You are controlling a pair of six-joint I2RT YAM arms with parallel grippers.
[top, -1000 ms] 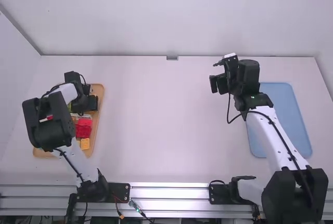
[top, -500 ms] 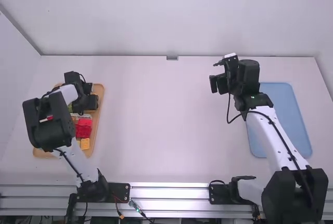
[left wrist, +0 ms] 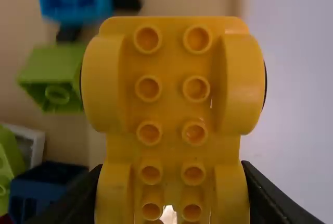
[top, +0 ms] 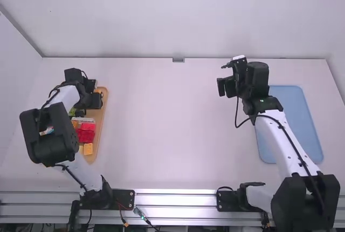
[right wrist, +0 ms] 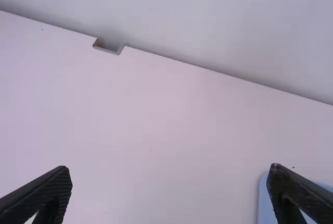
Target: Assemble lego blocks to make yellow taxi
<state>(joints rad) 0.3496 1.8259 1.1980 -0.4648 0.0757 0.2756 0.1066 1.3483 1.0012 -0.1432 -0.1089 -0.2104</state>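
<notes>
Over the wooden tray's (top: 99, 114) 1 o'clock end, left tool (left wrist: 172, 168) has the yellow wheeled base (left wrist: 171, 94) gripped. Right tool (right wrist: 170, 171), fingers spread, is well apart at 3 o'clock; likely carry is toward 4 o'clock, mid-counter (top: 172, 127).

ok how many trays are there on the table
2. The wooden tray lies partly under the left arm, and the blue tray lies partly under the right arm.

Wooden tray (top: 101, 121): partly hidden beneath the left arm (top: 51, 135);
Yellow wheeled base (left wrist: 171, 94): cut off below — fingertips of the left gripper (top: 96, 100) hidden behind it;
Light-blue block (left wrist: 75, 0): blurred, cut off;
Blue tray (top: 294, 118): partly behind the right arm (top: 280, 137)
</notes>
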